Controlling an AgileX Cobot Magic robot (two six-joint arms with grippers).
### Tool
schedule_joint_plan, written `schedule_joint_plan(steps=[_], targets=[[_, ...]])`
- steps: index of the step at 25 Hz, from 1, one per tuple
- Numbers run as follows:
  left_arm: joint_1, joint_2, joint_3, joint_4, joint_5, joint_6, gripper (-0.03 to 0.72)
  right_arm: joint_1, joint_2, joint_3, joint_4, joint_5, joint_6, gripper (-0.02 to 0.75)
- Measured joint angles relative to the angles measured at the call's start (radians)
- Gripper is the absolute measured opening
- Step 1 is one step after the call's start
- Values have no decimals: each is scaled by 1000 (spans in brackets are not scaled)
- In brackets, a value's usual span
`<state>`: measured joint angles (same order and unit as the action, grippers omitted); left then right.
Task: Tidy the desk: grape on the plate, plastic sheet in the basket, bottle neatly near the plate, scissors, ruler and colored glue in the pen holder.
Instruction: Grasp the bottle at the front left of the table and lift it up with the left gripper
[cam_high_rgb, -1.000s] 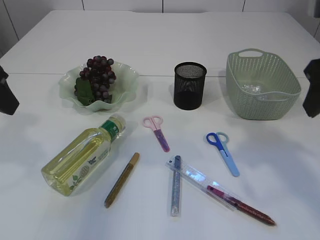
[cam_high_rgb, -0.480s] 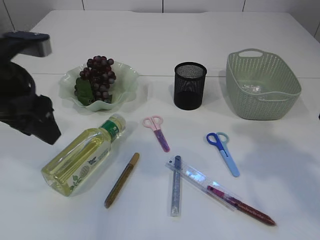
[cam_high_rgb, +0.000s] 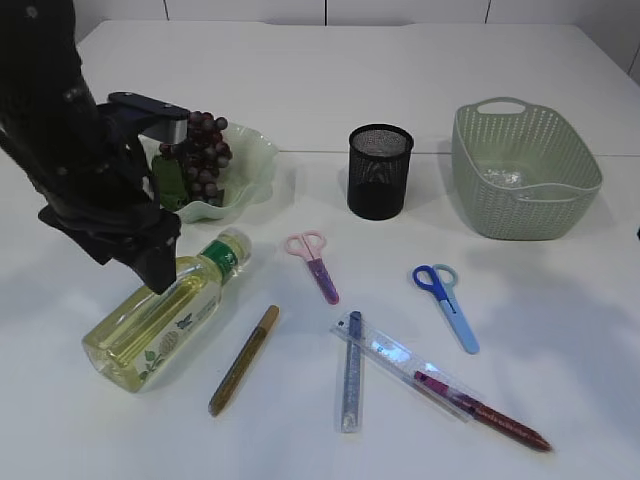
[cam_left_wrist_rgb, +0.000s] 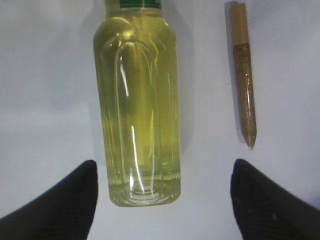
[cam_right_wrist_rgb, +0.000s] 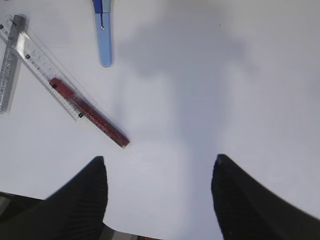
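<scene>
Near the desk's front edge the ruler (cam_high_rgb: 405, 362), glue sticks (cam_high_rgb: 243, 360) and both scissors (cam_high_rgb: 446, 305) lie loose, the left gripper (cam_left_wrist_rgb: 162, 200) hangs wide open, empty, over the fallen bottle (cam_high_rgb: 165, 309), while farther back the grapes (cam_high_rgb: 200, 150) fill the plate (cam_high_rgb: 258, 165) and the right gripper (cam_right_wrist_rgb: 157, 197) gapes empty.

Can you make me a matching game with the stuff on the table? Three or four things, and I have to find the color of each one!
Things:
1. bottle
2. pen holder
3. basket
4. grapes

Colors:
A. pale green
B. dark purple
C. black
D. clear, with yellow liquid

Pairs: 1-D, 2-C, 3-A, 4-B
</scene>
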<state>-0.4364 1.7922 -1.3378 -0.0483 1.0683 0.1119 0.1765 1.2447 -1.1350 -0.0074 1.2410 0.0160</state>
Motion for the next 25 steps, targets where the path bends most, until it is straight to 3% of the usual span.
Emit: schedule_joint_plan(steps=[6,25], targets=[[0,80,-57,0,17,-2,609,0,0,8,0,0,0,511],[0,194,-58,48,-9,-3,610,0,0,8,0,0,0,511]])
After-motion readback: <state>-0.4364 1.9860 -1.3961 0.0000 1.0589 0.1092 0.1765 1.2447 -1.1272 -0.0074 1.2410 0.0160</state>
